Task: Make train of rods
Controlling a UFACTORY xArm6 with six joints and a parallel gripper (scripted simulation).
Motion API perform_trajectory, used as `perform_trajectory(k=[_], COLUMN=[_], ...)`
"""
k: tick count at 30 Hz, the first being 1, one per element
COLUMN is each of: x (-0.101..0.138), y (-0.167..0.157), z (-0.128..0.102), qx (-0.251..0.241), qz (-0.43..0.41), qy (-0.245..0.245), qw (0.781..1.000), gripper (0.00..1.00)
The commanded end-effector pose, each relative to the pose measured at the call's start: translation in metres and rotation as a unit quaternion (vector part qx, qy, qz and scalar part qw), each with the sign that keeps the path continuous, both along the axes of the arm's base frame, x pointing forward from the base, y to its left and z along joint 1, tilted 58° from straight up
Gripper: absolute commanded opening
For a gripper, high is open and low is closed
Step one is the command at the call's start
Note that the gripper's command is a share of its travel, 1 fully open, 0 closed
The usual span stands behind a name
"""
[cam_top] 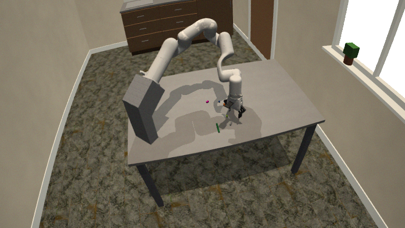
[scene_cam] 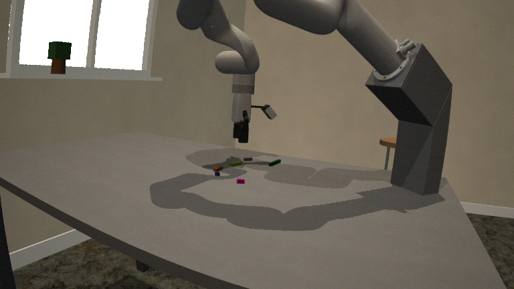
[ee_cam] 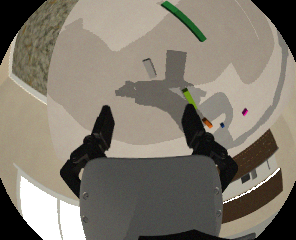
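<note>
The green rod (cam_top: 218, 127) lies flat on the table, nearest the front edge; it also shows in the exterior view (scene_cam: 274, 162) and the wrist view (ee_cam: 184, 20). A lime rod (scene_cam: 235, 163), a grey rod (scene_cam: 247, 158), an orange rod (scene_cam: 217, 168), a small blue rod (scene_cam: 217, 173) and a magenta rod (scene_cam: 240, 180) lie apart from one another. My gripper (scene_cam: 240, 136) is open and empty, well above the table. In the wrist view the lime rod (ee_cam: 190, 98) lies by my right finger and the grey rod (ee_cam: 148, 67) lies ahead of the open fingers.
The arm's grey base block (cam_top: 142, 108) stands on the table's left side. A wooden cabinet (cam_top: 176, 19) stands at the far wall. A stool (scene_cam: 387, 142) is behind the table.
</note>
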State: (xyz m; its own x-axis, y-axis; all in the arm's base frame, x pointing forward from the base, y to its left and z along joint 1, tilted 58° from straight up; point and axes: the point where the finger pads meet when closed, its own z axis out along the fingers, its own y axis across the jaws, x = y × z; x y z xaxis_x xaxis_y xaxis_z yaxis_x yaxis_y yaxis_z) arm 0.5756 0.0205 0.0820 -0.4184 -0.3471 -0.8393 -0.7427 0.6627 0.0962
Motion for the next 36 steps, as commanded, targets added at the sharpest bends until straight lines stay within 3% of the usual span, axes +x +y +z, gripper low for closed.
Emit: perform_trajectory(k=[1, 36], x=[0.0016, 0.0018], y=[-0.0064, -0.0073], z=[-0.0039, -0.0047], qx=[-0.024, -0.029], qz=[0.025, 0.03], qy=[-0.04, -0.046], qw=[0.999, 0.998], gripper=[1.0, 1.0])
